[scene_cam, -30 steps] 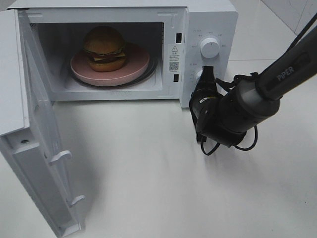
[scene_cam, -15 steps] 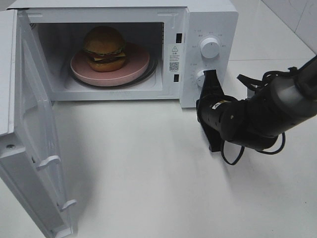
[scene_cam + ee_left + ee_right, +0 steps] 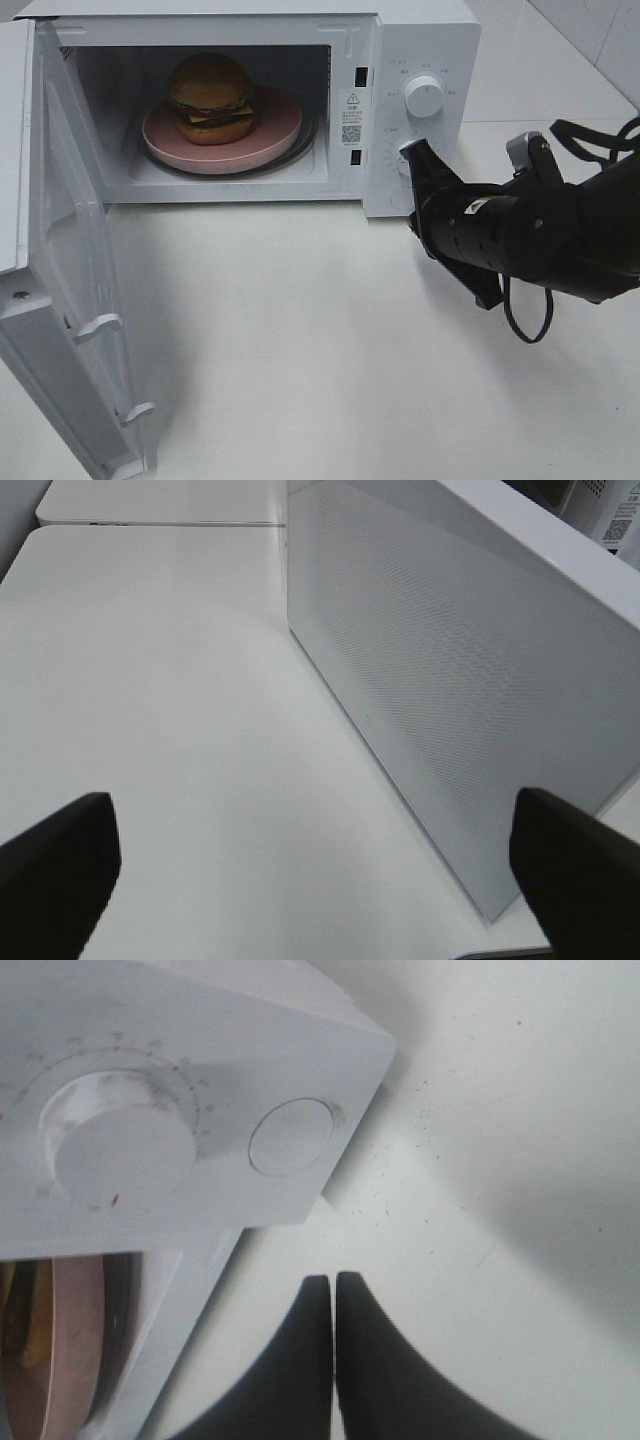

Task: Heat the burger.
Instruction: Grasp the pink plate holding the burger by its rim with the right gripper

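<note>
**Open door standing between the left gripper and the burger**

Nearest, the left gripper (image 3: 310, 825) is shown with its jaws spread wide and nothing between them. Directly ahead of it, and near, the perforated outer face of the microwave door (image 3: 450, 680) is seen. The door stands open, and its long edge runs away from the gripper.

The right gripper (image 3: 417, 152) is shown with its fingers pressed together on nothing. Its tip is held just in front of the lower dial (image 3: 118, 1150), with the round button (image 3: 290, 1137) beside that dial. Contact with the panel cannot be confirmed.

Farther off, the burger (image 3: 210, 97) is found upright on the pink plate (image 3: 278, 132), inside the cavity of the microwave (image 3: 420, 30). It lies beyond the door from the left gripper and past the control panel from the right one.

Loading is judged complete, and the door is judged to need closing before the dial can be of use. The left arm is taken to be the better placed, since a push on the outer face toward the cavity would suffice. The door's free edge is expected to land just beside the right gripper, so clearance there is to be watched.
</note>
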